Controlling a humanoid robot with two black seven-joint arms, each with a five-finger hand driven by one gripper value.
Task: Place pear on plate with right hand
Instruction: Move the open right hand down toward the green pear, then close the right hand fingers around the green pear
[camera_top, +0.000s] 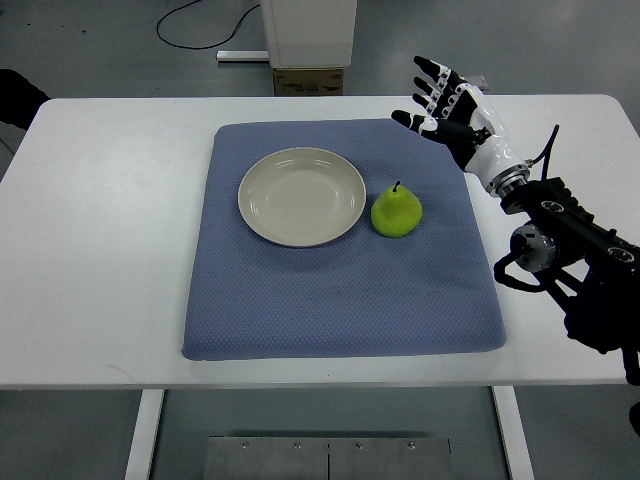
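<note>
A green pear (396, 211) with a dark stem lies on the blue mat (340, 290), just right of the empty cream plate (301, 196). My right hand (440, 103) hovers above the mat's far right corner, up and to the right of the pear, fingers spread and holding nothing. Its black forearm runs in from the right edge. The left arm is out of view.
The mat lies on a white table (100, 250). Beyond the far edge stand a white post with a cardboard box (308, 80) and a black cable on the floor. A dark object (18, 97) shows at the far left edge.
</note>
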